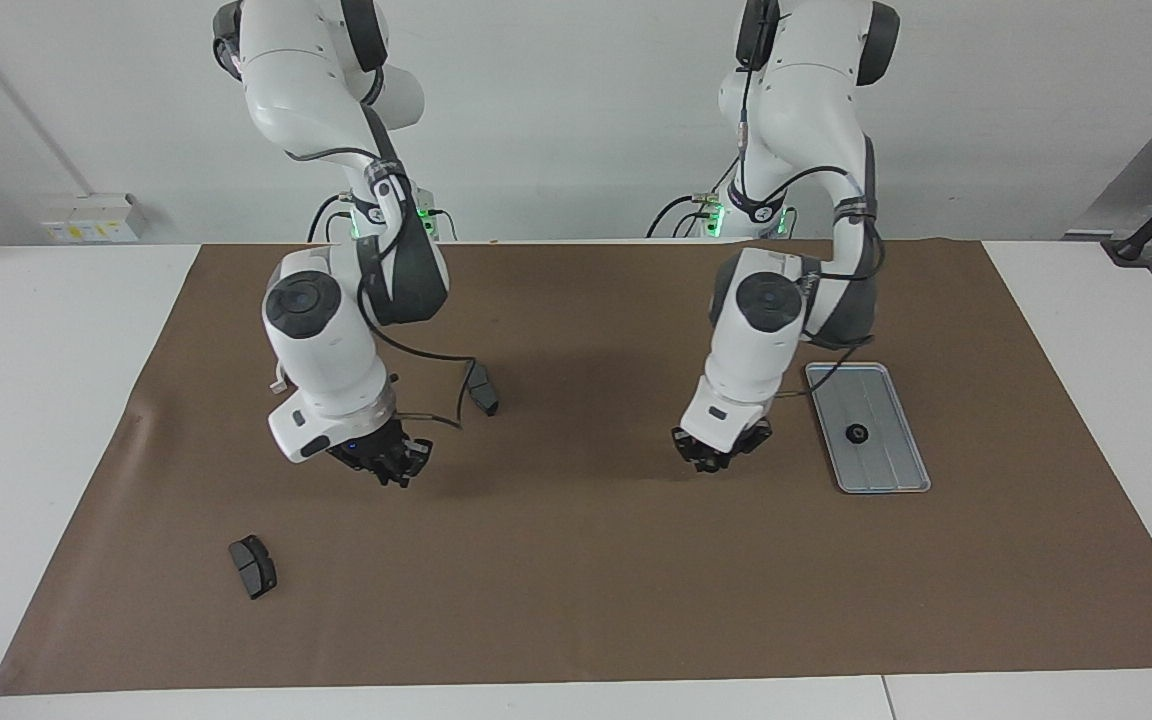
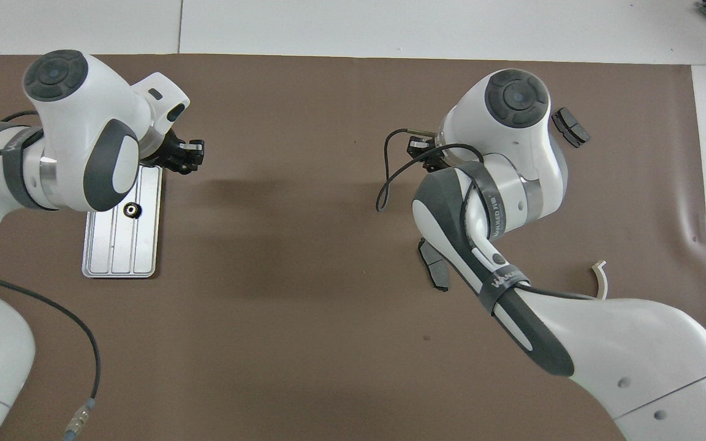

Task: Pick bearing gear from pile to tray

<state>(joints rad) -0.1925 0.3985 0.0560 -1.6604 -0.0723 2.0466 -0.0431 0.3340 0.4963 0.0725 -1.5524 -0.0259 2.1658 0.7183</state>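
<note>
The silver grooved tray (image 1: 888, 455) lies toward the left arm's end of the table and also shows in the overhead view (image 2: 114, 251). One small black gear (image 1: 854, 433) sits in it (image 2: 131, 210). My left gripper (image 1: 721, 455) hangs just above the mat beside the tray (image 2: 184, 153). My right gripper (image 1: 391, 465) hangs low over bare mat toward the right arm's end (image 2: 420, 150). I see no loose gears on the mat.
One dark brake pad (image 1: 253, 566) lies farther from the robots than the right gripper (image 2: 570, 127). The other pad (image 1: 482, 390) lies nearer the robots (image 2: 434, 263). A white arc bracket (image 2: 601, 278) lies near the right arm's base. A brown mat (image 1: 576, 580) covers the table.
</note>
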